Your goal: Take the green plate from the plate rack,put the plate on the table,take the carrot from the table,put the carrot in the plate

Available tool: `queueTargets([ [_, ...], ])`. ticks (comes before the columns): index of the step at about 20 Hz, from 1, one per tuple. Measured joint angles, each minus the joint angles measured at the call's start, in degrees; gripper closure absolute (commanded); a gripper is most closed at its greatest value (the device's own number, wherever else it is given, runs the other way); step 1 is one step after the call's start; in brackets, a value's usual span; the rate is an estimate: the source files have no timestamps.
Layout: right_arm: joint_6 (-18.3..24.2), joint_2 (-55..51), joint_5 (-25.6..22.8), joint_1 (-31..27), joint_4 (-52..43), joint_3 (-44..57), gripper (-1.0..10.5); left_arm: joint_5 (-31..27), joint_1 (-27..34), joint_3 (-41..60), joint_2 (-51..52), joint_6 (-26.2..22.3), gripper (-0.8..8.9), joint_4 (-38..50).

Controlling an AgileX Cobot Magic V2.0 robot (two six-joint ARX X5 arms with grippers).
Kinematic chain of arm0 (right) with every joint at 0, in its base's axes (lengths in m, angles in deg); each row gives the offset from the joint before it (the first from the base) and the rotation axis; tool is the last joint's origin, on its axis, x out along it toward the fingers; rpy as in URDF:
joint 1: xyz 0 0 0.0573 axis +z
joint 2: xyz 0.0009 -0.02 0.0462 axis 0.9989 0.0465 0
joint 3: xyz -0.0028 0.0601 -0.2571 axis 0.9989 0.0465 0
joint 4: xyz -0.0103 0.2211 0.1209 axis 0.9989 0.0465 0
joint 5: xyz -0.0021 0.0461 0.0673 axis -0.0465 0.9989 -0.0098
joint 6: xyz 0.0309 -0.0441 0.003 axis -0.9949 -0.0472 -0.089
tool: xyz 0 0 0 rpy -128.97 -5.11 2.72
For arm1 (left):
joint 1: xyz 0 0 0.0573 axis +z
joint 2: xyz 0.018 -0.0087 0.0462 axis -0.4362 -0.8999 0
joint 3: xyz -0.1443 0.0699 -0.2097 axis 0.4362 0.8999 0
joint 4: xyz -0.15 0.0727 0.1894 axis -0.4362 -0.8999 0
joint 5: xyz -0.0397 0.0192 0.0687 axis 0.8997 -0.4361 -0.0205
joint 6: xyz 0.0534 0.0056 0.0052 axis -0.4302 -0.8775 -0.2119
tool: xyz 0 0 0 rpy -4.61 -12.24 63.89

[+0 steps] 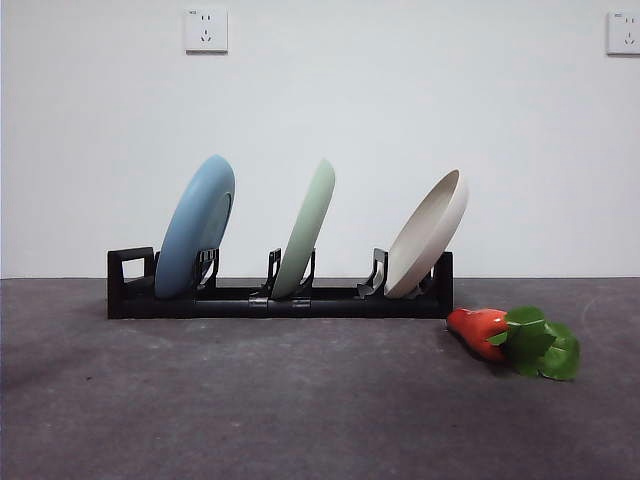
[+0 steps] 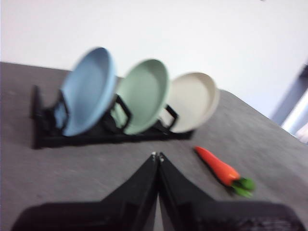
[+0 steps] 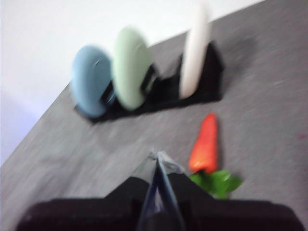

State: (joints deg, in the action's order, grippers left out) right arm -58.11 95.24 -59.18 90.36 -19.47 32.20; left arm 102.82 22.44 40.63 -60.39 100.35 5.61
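The green plate [image 1: 306, 229] stands on edge in the middle slot of the black plate rack [image 1: 280, 298], between a light blue plate [image 1: 195, 226] and a cream plate [image 1: 428, 233]. It also shows in the left wrist view [image 2: 143, 95] and the right wrist view [image 3: 130, 66]. The carrot [image 1: 512, 340] lies on the grey table [image 1: 250, 400] right of the rack, leaves pointing right. My left gripper [image 2: 157, 156] is shut and empty, well short of the rack. My right gripper [image 3: 157, 155] is shut and empty, well short of the carrot [image 3: 205, 144]. Neither arm shows in the front view.
A white wall with two sockets [image 1: 206, 30] stands behind the table. The rack's looped handle [image 1: 133, 268] is at its left end. The table edge shows in the left wrist view [image 2: 269, 120].
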Motion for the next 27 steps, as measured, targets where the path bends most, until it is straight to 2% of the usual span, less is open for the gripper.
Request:
queueTargets([
  [6, 8.3, 11.4, 5.3, 0.0, 15.3, -13.2, 9.6, 9.0, 0.0, -7.5, -8.1, -1.6, 8.21, -6.8],
  [14, 22.0, 22.9, 5.8, 1.5, 34.6, -26.0, 9.6, 17.3, 0.0, -15.3, -17.3, -6.8, 8.21, -16.4],
  [16, 23.7, 24.1, 5.8, 1.8, 35.9, -26.3, 9.4, 17.8, 0.0, -16.8, -19.2, -7.6, 8.08, -18.6],
  [17, 23.9, 24.4, 5.8, 1.8, 35.9, -26.3, 9.1, 18.1, 0.0, -17.2, -19.7, -7.6, 7.57, -18.9],
  [19, 24.0, 24.8, 5.8, 1.8, 35.9, -26.3, 5.9, 18.2, 0.0, -17.9, -20.4, -7.6, 3.43, -19.4],
  [20, 23.8, 24.8, 5.8, 1.8, 35.9, -26.3, 3.8, 18.3, 0.0, -18.1, -20.5, -7.6, 1.46, -19.4],
  [21, 23.6, 24.8, 5.8, 1.8, 35.9, -26.3, 2.9, 18.4, 0.0, -18.1, -20.6, -7.5, 1.22, -19.5],
  [27, 23.0, 24.8, 5.8, 1.8, 35.9, -26.3, 2.9, 19.4, 0.0, -18.2, -20.9, -7.1, 1.23, -18.3],
])
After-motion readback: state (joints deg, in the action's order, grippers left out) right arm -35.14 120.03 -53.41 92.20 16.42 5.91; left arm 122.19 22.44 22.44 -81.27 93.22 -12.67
